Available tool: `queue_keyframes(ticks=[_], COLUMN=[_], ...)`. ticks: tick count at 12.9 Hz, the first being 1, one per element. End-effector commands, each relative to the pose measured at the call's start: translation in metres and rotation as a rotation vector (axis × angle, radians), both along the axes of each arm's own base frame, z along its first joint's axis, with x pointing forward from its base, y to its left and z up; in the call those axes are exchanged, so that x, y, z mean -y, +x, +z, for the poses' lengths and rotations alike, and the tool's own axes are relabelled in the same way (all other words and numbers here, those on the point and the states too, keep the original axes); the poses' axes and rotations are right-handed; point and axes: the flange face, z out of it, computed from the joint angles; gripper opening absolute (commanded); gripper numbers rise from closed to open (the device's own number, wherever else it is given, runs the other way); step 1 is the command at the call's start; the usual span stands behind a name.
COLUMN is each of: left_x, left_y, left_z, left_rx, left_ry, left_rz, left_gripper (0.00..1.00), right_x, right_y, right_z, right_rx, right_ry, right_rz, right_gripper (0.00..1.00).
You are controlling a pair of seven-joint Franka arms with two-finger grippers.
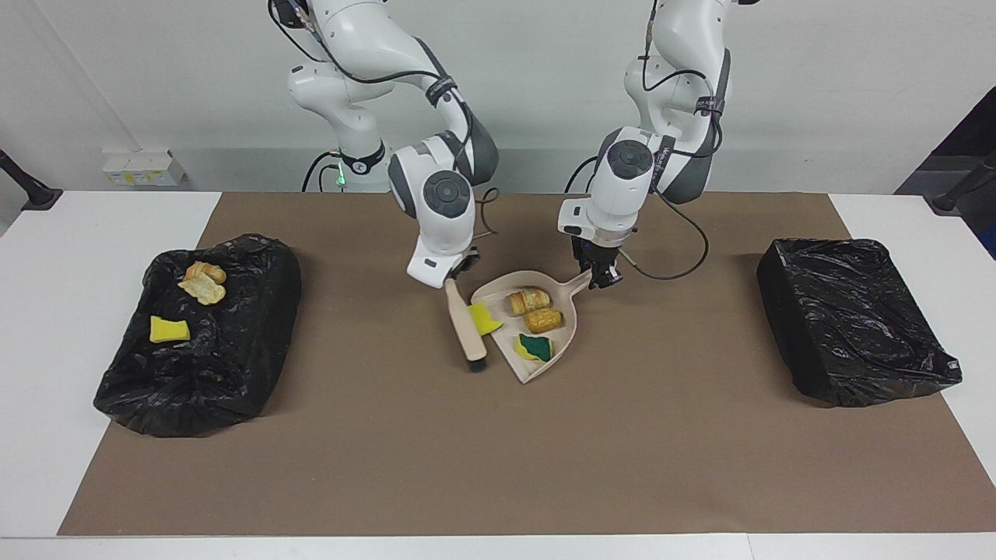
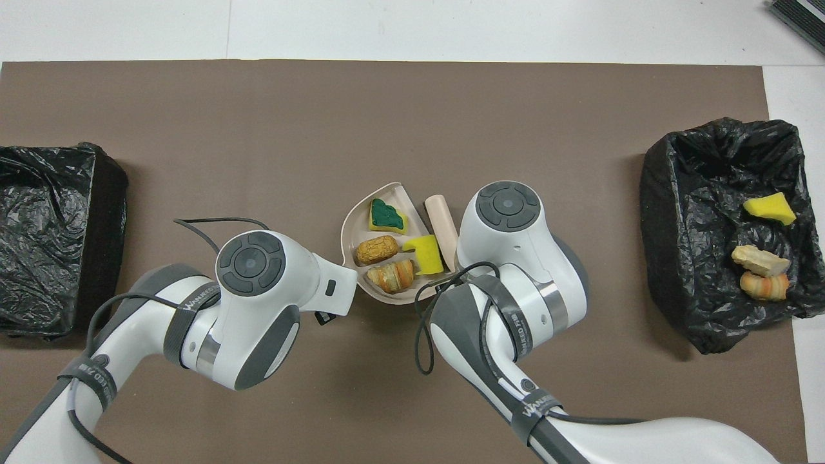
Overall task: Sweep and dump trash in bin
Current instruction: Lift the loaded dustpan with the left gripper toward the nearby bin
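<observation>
- The dustpan (image 1: 537,330) is held by its handle in the left gripper (image 1: 601,278), whose fingers are clamped on it; the pan lies on the brown mat (image 1: 498,467) at the middle of the table.
- The brush (image 1: 464,330) is gripped at its top end by the right gripper (image 1: 457,274), with its fingers closed on the handle; the bristles are down on the mat just beside the pan's open edge.
- A yellow sponge scrap (image 1: 484,317) is seen at the pan's mouth, touching the brush and lying across the pan's edge.
- Inside the pan three scraps are found: a pastry piece (image 1: 529,299), a brown bread piece (image 1: 543,319) and a green-topped sponge (image 1: 535,347).
- At the right arm's end of the table a black-lined bin (image 1: 233,365) is set, holding a yellow sponge (image 1: 169,330) and two bread pieces (image 1: 204,283).
- At the left arm's end a second black-lined bin (image 1: 848,327) is placed, well apart from the pan; its contents cannot be told.
</observation>
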Motion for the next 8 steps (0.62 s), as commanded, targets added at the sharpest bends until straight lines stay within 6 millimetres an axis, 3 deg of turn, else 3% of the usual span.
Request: queue_keyframes(ticks=[1, 5, 8], left_x=[-0.001, -0.005, -0.003], left_y=[-0.005, 0.001, 0.007], left_z=[-0.003, 0.000, 0.003], left_rx=[0.003, -0.003, -0.003], left_ry=[-0.011, -0.006, -0.025], left_rz=[0.034, 0.189, 0.344], left_gripper=[0.00, 0.00, 0.00], right_x=[-0.019, 0.010, 0.046], right_y=[0.002, 0.007, 0.013], right_z=[0.015, 0.025, 0.047], right_rx=[0.001, -0.027, -0.012], right_ry=[0.095, 0.058, 0.007], right_rz=[-0.049, -0.071, -0.088], right_gripper=[0.00, 0.00, 0.00])
